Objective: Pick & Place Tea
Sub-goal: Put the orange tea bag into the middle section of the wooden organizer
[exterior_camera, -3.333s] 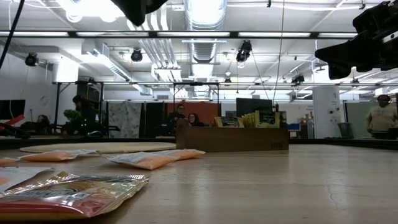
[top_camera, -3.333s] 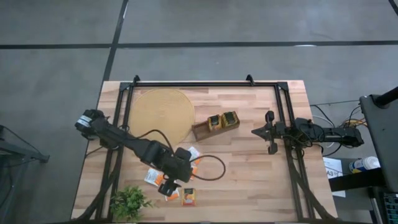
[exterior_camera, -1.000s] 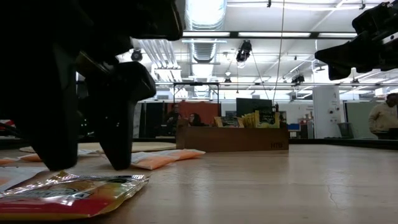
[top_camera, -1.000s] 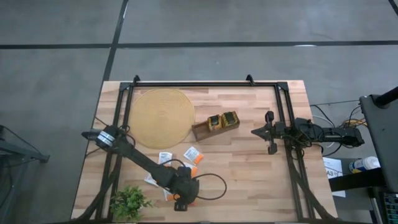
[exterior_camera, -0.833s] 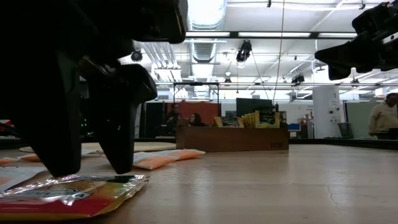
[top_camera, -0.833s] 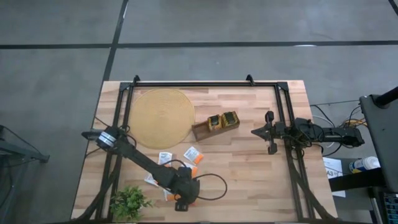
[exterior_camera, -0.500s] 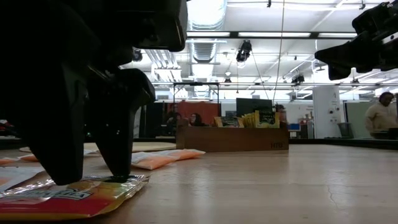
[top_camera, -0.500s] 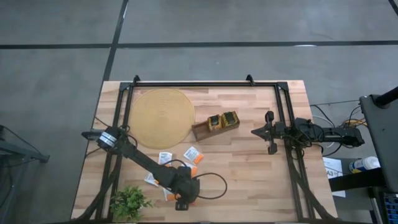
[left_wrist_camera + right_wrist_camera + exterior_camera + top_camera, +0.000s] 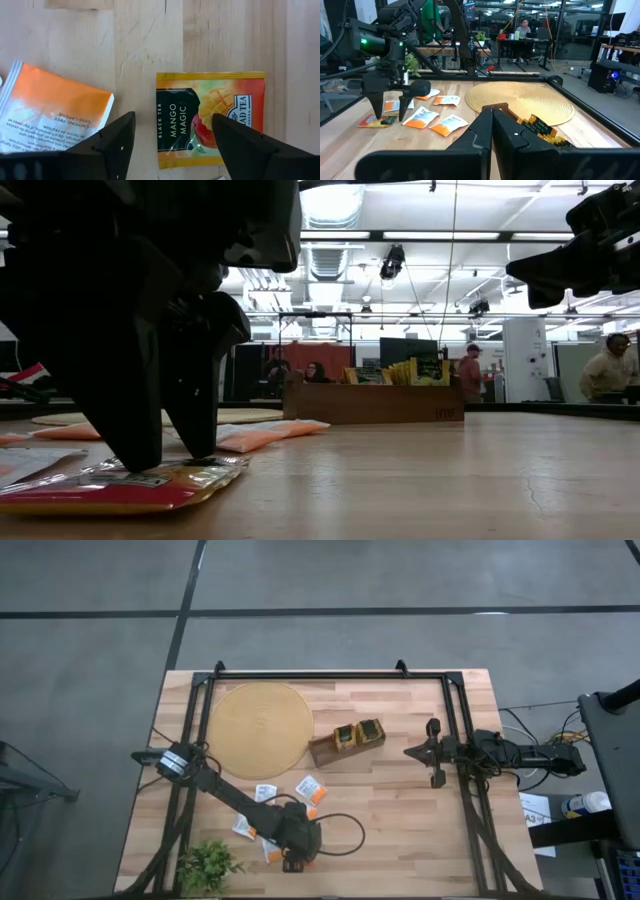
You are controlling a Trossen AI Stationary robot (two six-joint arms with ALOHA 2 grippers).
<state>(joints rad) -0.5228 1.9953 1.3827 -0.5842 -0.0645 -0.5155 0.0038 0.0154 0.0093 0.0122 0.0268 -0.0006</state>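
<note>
Two arms work at this table, but only one is busy. The left gripper (image 9: 294,861) is down near the front edge of the tabletop, close to the left corner where the little green plant (image 9: 208,864) stands. Its two fingers are spread apart, with nothing held yet. One stands just past the edge of a red and orange mango tea packet (image 9: 210,119) and the other over it, with its tip touching or just above it, so they can squeeze in and pinch it. The packet lies flat on the wood, which makes it hard to grab, so I think the fingers must press low to catch its sides.

Just beside it lies an orange packet (image 9: 52,116), and more tea packets (image 9: 288,790) are spread near the front left of the tabletop. The wooden tea box (image 9: 347,742) sits near the middle of the tabletop, next to the round mat (image 9: 260,725), with some packets already standing inside. It looks like the place where the tea should go.

Over by the right edge, the right gripper (image 9: 432,753) waits in the air with its fingers pressed together, holding nothing.
</note>
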